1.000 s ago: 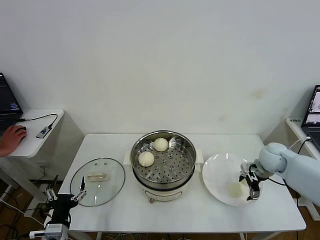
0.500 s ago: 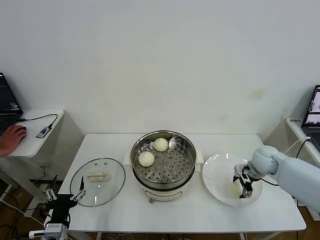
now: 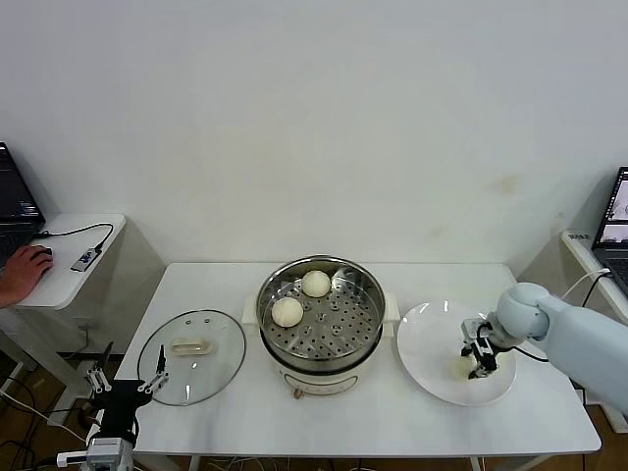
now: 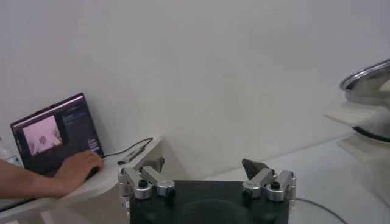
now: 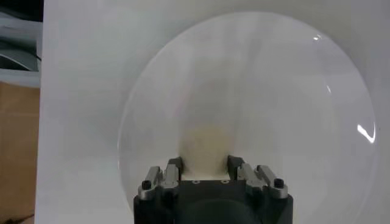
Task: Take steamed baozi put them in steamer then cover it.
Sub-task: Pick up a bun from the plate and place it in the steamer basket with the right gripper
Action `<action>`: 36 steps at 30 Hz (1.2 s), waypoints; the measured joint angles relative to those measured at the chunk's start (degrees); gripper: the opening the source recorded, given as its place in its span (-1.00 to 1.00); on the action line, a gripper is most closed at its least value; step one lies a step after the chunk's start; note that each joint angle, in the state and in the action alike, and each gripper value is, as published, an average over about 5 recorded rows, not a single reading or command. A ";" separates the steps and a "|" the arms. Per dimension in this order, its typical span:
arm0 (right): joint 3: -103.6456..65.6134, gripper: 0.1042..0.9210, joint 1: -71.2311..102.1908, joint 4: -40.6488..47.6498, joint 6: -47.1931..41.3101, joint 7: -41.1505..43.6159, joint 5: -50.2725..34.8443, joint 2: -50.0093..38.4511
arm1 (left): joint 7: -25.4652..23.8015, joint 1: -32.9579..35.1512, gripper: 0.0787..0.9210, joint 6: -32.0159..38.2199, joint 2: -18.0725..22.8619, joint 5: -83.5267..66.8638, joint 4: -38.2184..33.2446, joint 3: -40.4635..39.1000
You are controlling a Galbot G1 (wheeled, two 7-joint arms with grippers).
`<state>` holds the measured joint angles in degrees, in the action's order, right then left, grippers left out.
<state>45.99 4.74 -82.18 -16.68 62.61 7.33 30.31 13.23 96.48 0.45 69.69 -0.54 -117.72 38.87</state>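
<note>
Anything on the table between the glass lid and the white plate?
Yes: the steamer stands between the glass lid and the white plate, with two baozi on its perforated tray. The head view shows it.

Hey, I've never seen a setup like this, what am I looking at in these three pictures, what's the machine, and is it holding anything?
It is a two-armed robot with a gripper on each arm. One picture looks down from its head; the other two come from cameras on its wrists.

On the white table stands a steel steamer with two baozi already inside. Toward the robot's left lies a glass cover; toward its right, a white plate.

The right gripper is down on the plate, shut on another baozi, which the right wrist picture shows between its fingers.

The left gripper waits open, raised near the table's left end, holding nothing. Its camera looks toward a side desk with a laptop and a person's hand.
</note>
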 measured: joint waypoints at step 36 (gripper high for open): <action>26.78 0.08 -39.38 -1.90 11.81 -3.20 -21.37 26.78 | -0.13 -0.76 0.77 -0.20 -0.13 -1.81 -0.28 0.56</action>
<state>72.76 -34.63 -84.08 -4.87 59.41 -14.04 57.09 13.10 95.72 0.25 69.56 -2.36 -118.00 39.43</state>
